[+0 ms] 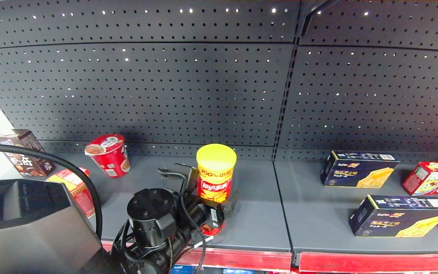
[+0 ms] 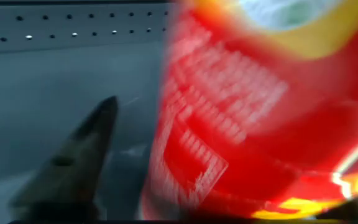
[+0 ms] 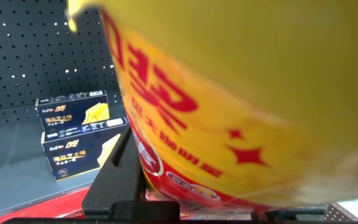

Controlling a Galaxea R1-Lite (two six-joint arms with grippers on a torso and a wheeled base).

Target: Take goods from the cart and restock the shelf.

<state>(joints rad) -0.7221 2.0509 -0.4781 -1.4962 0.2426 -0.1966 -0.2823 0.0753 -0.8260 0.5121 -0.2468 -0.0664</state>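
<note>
A chips can (image 1: 216, 173) with a yellow lid and a yellow-and-red label stands upright on the grey shelf (image 1: 261, 217), near the middle. My left gripper (image 1: 213, 190) is low around it, one finger on each side. In the left wrist view the can's red lower wall (image 2: 241, 124) is very close, and a gap shows between it and the dark finger (image 2: 73, 168), so the gripper is open. My right gripper (image 3: 210, 205) is shut on a yellow-and-red noodle cup (image 3: 229, 106), held off the shelf in front of it.
A red noodle cup (image 1: 107, 154), a brown box (image 1: 23, 152) and a yellow-red pack (image 1: 72, 186) stand at the shelf's left. Blue boxes (image 1: 357, 169) (image 1: 397, 217) and red boxes (image 1: 432, 177) lie on the right section. A red rail (image 1: 242, 258) lines the front edge.
</note>
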